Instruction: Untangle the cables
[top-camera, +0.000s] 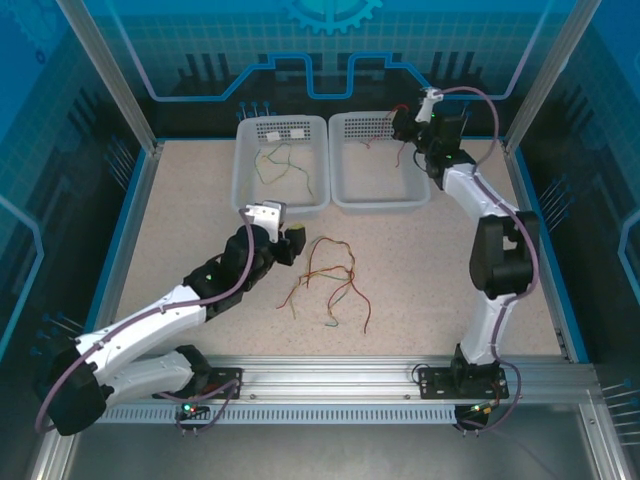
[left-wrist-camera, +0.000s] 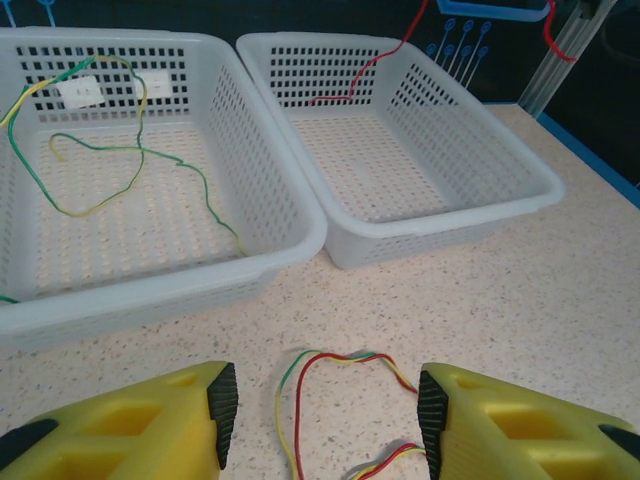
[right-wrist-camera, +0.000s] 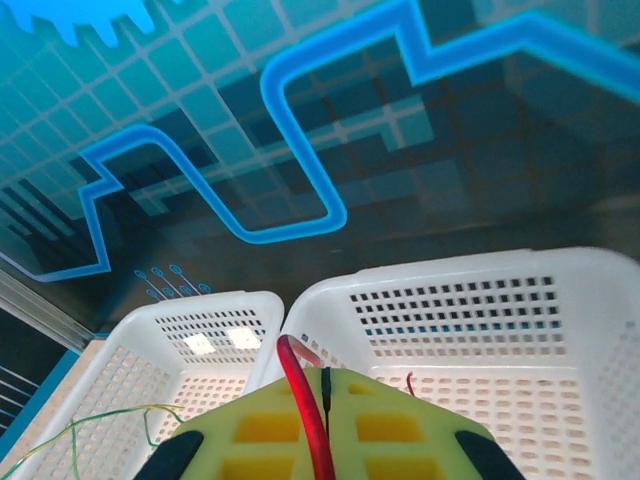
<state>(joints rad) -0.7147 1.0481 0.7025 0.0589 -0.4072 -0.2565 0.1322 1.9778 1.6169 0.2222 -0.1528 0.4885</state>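
Left gripper (left-wrist-camera: 325, 410): yellow fingers (left-wrist-camera: 150, 425) about half open, holding nothing. A loop of the cable tangle (left-wrist-camera: 335, 370), red, yellow and green strands, lies on the table (left-wrist-camera: 520, 290) in the gap between the tips. The loop's right side runs close to the right finger's tip; can't tell if it touches. In the top view the left gripper (top-camera: 287, 242) sits just left of the cable tangle (top-camera: 335, 280), which is spread loosely across the middle of the table, orange, red and green wires crossing each other.

Right gripper (right-wrist-camera: 322, 385): fingers pressed together, with the red cable (right-wrist-camera: 305, 410) pinched in the seam between them. The thin dark line next to it is the fingers' black grip pads. In the top view the right gripper (top-camera: 408, 125) is raised over the back of the right basket (top-camera: 380, 203). From the left wrist view the red cable (left-wrist-camera: 365, 70) hangs down over that basket's back wall, its end inside against the mesh.

The left basket (top-camera: 245, 190) stands just beside the right basket, rims almost touching. It holds green and yellow cables (left-wrist-camera: 110, 150), loosely curled on its floor with one end going up the back wall. Both baskets stand at the far side of the table, beyond the tangle, and nothing lies between the left fingers and the loop.
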